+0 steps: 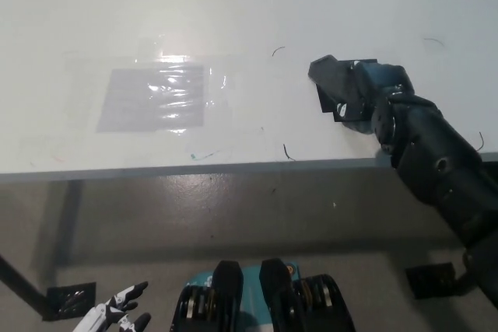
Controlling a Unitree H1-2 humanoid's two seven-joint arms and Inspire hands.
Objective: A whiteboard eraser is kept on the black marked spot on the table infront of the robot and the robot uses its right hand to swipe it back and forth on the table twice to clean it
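The black right hand (342, 83) reaches in from the lower right and lies over the black marked spot (328, 103) on the white surface (249, 5), covering most of it; whether it grips anything cannot be told, and the eraser is partly visible, sticking out at its left. Well to the left lies a grey rectangle under glossy clear film (156, 97). Thin dark marker strokes (286, 152) sit near the surface's front edge. The white left hand (113, 318) rests low at the lower left, fingers spread, holding nothing.
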